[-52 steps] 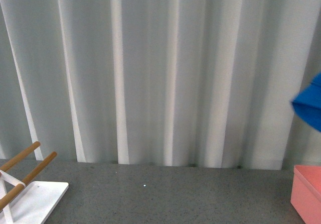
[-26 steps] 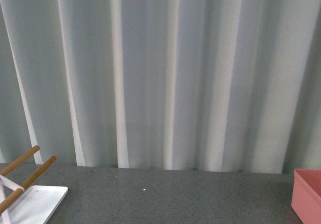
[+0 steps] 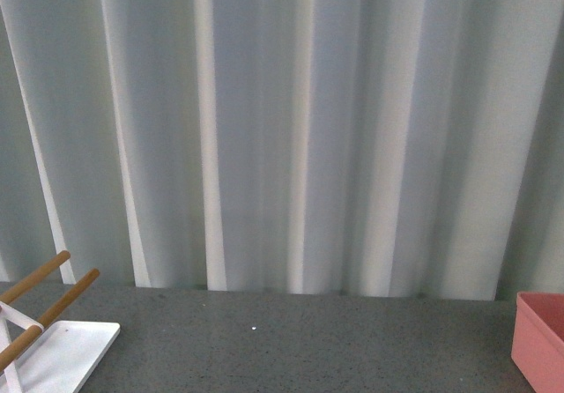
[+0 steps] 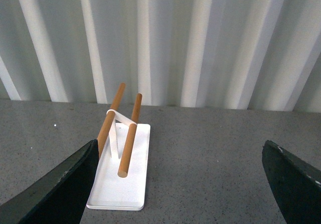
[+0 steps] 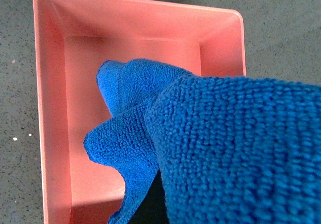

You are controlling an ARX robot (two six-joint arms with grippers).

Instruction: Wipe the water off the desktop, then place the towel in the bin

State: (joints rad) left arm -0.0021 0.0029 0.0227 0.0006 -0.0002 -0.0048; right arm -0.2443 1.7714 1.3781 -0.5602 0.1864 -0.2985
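At the far left of the front view a white rack with wooden rods stands on the dark grey speckled counter, its rods slanting up and away toward the pleated pale curtain behind. In the left wrist view the same rack sits ahead of the left gripper, whose two dark fingers stand wide apart with nothing between them, bare counter in the gap. At the far right edge of the front view only a corner of the salmon-pink bin shows on the counter, well apart from the rack. In the right wrist view the bin lies below the camera, its long axis running away from the lens, and the blue towel hangs bunched over its open top, a folded lobe pointing into the bin. The towel covers the right gripper, so I cannot tell how its jaws stand.
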